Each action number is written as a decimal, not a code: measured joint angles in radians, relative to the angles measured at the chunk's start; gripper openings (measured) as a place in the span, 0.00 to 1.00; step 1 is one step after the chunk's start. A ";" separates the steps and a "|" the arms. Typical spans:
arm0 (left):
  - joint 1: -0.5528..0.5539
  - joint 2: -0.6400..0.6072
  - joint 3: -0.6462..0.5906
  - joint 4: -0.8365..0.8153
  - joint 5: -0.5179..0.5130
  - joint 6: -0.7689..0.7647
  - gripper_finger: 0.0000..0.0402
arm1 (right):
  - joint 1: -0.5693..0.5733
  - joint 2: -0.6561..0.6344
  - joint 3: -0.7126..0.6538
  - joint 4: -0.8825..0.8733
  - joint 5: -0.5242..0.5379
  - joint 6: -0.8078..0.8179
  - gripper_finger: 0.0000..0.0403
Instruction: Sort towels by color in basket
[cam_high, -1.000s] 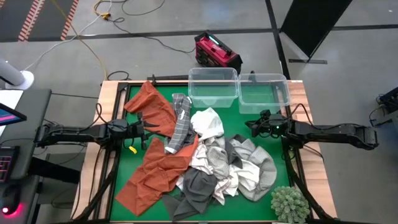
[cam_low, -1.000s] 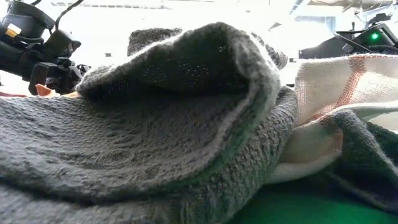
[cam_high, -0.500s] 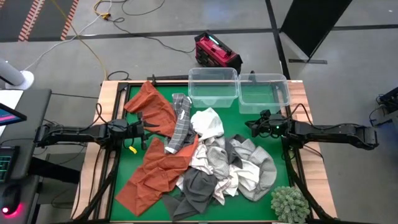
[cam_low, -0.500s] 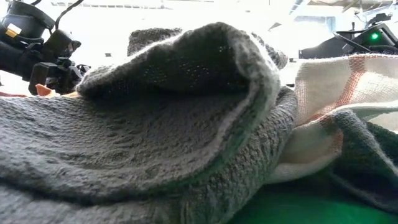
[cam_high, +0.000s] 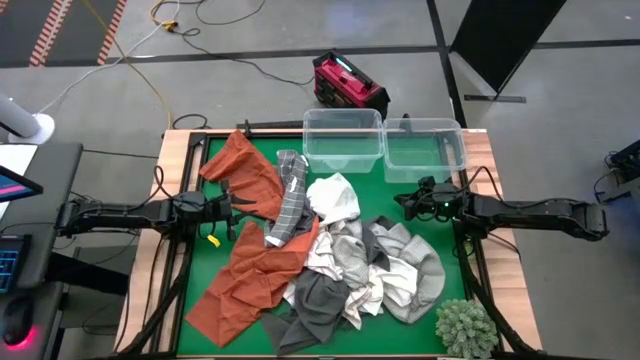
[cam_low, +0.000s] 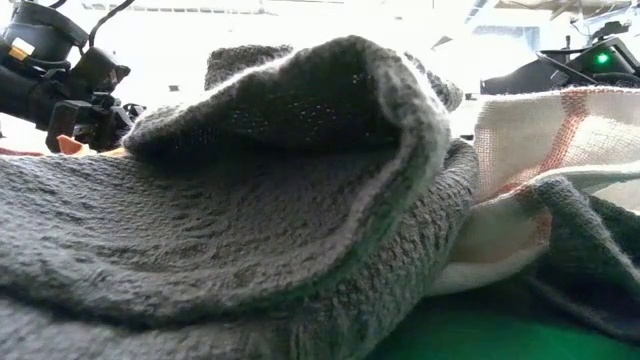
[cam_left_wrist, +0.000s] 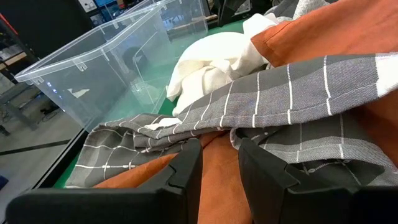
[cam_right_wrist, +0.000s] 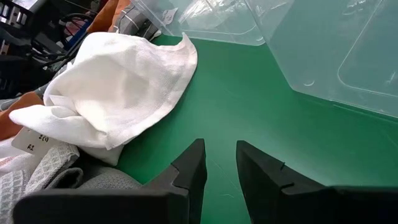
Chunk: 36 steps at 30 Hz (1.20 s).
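Towels (cam_high: 340, 262) soft matt cloth, bins (cam_high: 343, 140) clear glossy plastic, table (cam_high: 183, 150) edge wood.

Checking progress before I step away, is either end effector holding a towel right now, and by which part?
Neither holds anything. The left end effector is open over the rust-orange towel; the right end effector is open above bare green mat.

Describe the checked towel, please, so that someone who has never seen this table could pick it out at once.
On the green table, find the two clear plastic bins at the far edge. Just in front of the left bin, the checked towel lies as a long strip between the rust-orange towel and the white towel. It alone bears a grid of thin white lines on grey.
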 joint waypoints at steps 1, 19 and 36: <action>0.000 0.000 0.000 0.000 0.000 0.000 0.24 | 0.000 0.000 0.000 0.000 0.000 0.000 0.29; 0.003 0.000 0.000 0.043 -0.023 -0.166 0.24 | 0.000 0.000 0.000 0.000 0.000 0.000 0.29; 0.004 0.000 0.105 0.425 -0.136 -0.944 0.24 | 0.033 -0.008 0.055 0.513 -0.392 0.264 0.29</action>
